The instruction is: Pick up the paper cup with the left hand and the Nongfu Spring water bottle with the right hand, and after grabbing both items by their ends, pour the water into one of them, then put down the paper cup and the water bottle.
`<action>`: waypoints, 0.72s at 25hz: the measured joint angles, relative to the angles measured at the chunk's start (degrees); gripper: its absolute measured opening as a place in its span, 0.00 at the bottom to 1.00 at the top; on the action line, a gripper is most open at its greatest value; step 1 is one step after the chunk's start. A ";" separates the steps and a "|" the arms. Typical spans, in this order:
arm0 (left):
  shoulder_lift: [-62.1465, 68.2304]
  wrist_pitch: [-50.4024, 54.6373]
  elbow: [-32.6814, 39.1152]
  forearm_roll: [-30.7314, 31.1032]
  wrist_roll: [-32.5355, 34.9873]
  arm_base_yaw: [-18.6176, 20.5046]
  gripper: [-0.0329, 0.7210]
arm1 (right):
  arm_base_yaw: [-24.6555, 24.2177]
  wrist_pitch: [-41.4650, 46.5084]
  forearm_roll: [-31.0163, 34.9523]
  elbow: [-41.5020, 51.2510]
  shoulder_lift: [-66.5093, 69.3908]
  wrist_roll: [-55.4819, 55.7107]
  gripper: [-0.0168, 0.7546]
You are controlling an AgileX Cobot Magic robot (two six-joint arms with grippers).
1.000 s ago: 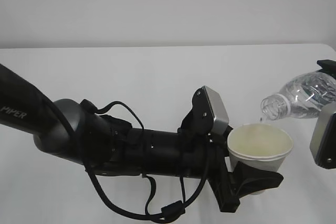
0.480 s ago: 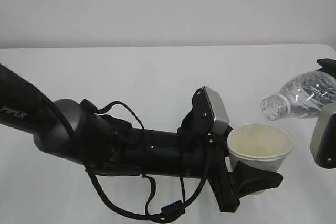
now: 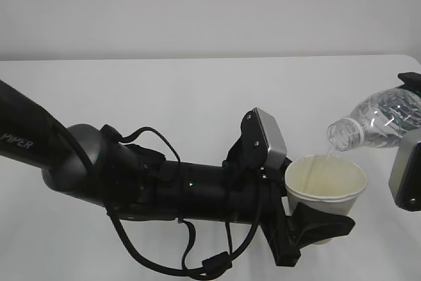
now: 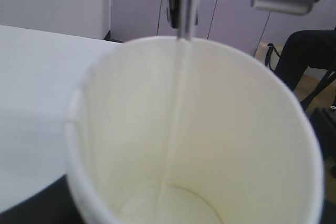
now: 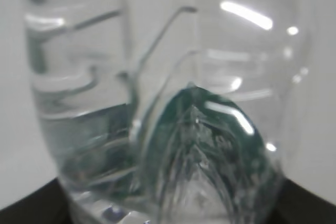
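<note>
Since half a second ago the stream has come back — a thin thread of water (image 4: pixel 178 108) now falls from the bottle's mouth into the cup, where just before nothing was pouring; neither arm seems to have shifted otherwise.

Closest to me, my left hand (image 3: pixel 314 218) has its black fingers clamped around the lower part of the paper cup (image 3: pixel 325 185), holding it upright and clear of the white table (image 3: pixel 164 90). From my left wrist I look straight down into the cream inside of the cup, and the thread of water runs down to the bottom.

Just above and beyond the cup's far rim, my right hand (image 3: pixel 409 156) grips the Nongfu Spring water bottle (image 3: pixel 378 123) by its base end — fingers closed on it, though only the grey plate and a bit of black show at the edge of the exterior view. It lies tilted, mouth lowest, directly over the cup's rim. My right wrist sees the clear ribbed body up close, with the green label blurred through it.
</note>
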 joint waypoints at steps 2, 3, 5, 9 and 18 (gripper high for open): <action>0.00 0.00 0.00 0.00 0.00 0.00 0.65 | 0.00 0.00 0.00 0.00 0.00 -0.21 0.61; 0.00 0.00 0.00 0.00 0.00 0.00 0.65 | 0.00 0.00 0.00 0.00 0.00 -0.24 0.61; 0.00 0.00 0.00 0.00 0.00 0.00 0.65 | 0.00 0.00 0.00 0.00 0.00 -0.24 0.61; 0.00 0.00 0.00 0.00 0.00 0.00 0.65 | 0.00 0.00 0.04 0.00 0.00 -0.37 0.61; 0.00 0.03 0.00 0.00 0.00 0.00 0.65 | 0.00 0.00 0.04 0.00 0.00 -0.90 0.61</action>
